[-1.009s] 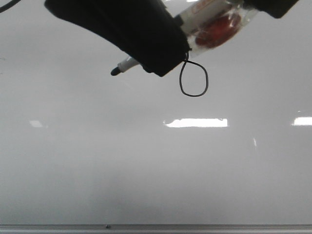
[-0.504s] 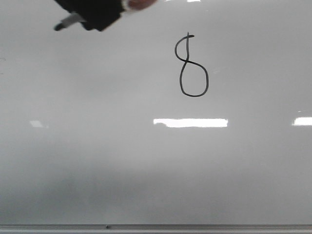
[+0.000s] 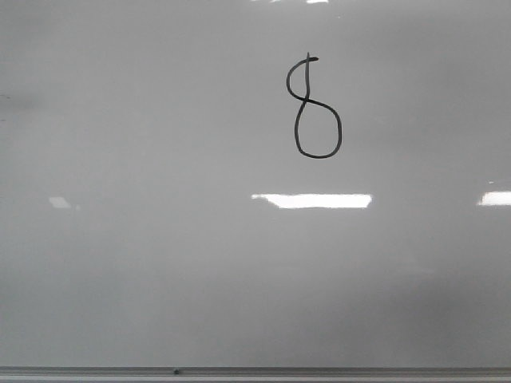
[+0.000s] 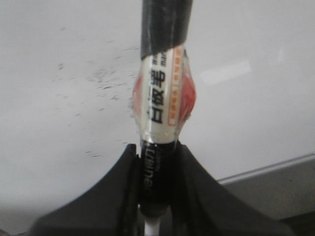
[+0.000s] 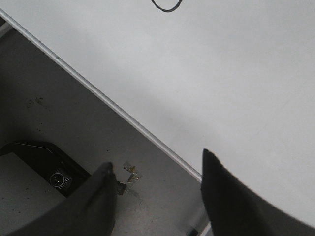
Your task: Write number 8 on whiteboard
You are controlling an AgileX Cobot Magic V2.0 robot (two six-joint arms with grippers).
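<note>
A thin black number 8 (image 3: 311,108) is drawn on the glossy pale whiteboard (image 3: 160,263), right of centre and near the top of the front view. Part of its lower loop (image 5: 166,7) shows in the right wrist view. Neither arm appears in the front view. In the left wrist view my left gripper (image 4: 157,162) is shut on a black marker (image 4: 162,103) wrapped in clear tape with red under it, over the whiteboard (image 4: 59,44). My right gripper (image 5: 156,164) is open and empty, astride the board's metal edge strip (image 5: 123,115).
A thin grey metal strip (image 3: 319,372) runs along the board's bottom edge. Bright rectangular glare patches (image 3: 313,200) lie on the board below the figure. Small dark specks (image 4: 103,78) mark the board. A scrap of tape (image 5: 129,175) lies on the grey surface, near a dark box (image 5: 44,164).
The left gripper with the marker has moved up and to the left, out of the front view. The whole figure 8 now shows.
</note>
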